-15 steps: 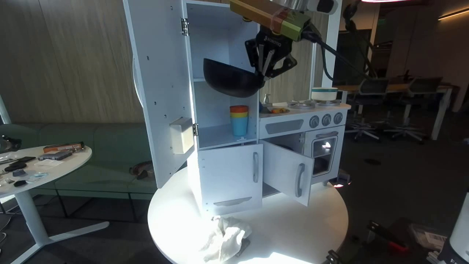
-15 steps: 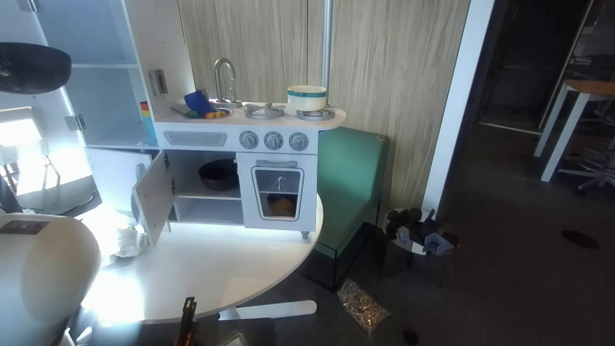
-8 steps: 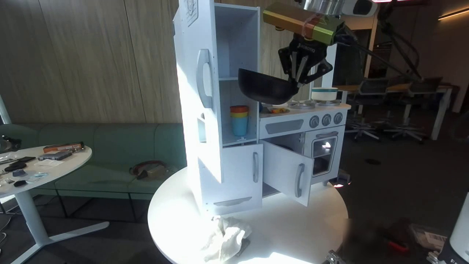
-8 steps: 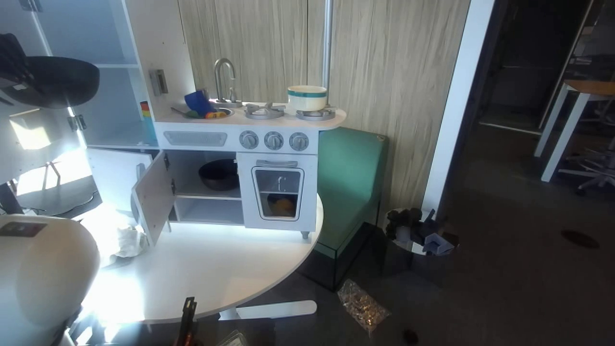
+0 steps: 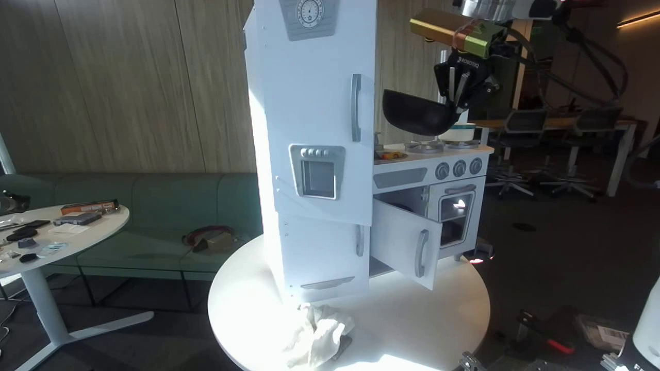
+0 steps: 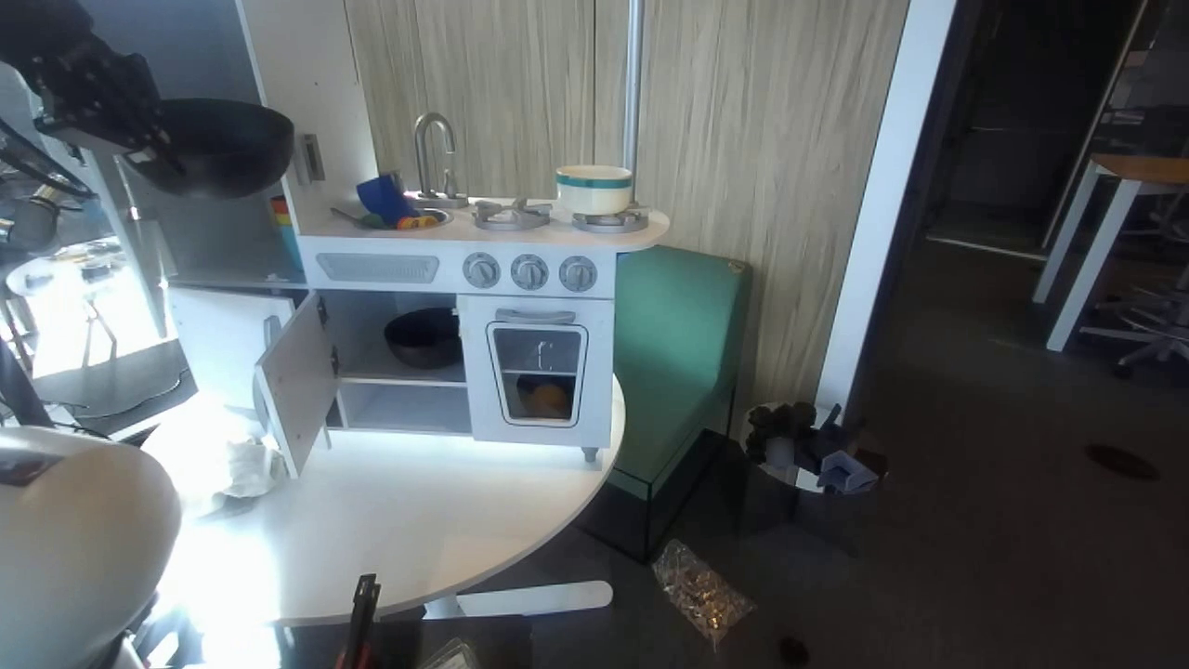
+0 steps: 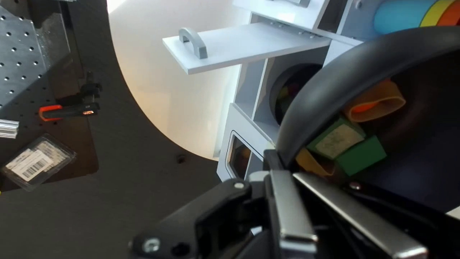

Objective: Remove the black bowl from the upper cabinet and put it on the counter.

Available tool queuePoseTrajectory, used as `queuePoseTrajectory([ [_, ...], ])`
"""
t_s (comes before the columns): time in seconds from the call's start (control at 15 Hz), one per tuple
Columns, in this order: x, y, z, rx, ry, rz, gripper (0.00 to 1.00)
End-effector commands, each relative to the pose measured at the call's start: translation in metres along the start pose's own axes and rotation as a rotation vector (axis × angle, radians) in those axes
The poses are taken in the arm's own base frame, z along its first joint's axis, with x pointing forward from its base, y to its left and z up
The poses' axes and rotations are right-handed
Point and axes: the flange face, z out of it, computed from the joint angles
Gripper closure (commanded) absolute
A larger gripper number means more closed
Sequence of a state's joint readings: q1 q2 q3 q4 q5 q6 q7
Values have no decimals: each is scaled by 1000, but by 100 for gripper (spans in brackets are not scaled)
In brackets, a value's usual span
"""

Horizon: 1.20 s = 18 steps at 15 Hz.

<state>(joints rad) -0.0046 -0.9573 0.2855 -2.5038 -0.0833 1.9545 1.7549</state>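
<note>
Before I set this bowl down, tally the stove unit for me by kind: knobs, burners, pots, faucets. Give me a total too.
Knobs: 3
Burners: 2
Pots: 1
Faucets: 1
Total: 7

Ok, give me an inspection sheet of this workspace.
Surface: white round table, toy kitchen standing on it.
Black bowl: held aloft, tilted, coloured pieces inside.
Upper cabinet: door not fully shut, stacked cups inside.
Counter: pot on a burner, blue item at the sink.
Clutter: crumpled cloth on the table.
Gripper: shut on the bowl's rim.
Cables: black, looping beside the arm.
Surroundings: green couch, side table with assorted items.
</note>
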Motion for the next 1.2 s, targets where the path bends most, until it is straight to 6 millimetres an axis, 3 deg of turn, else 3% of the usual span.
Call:
queuePoseTrajectory([
  [0.0, 38, -19, 9, 58, 46, 62, 96],
  [0.4, 93, -64, 48, 126, 73, 90, 96],
  [0.8, 119, -111, 92, 98, 40, 12, 96],
  [1.13, 149, -133, 108, 15, 12, -13, 97],
])
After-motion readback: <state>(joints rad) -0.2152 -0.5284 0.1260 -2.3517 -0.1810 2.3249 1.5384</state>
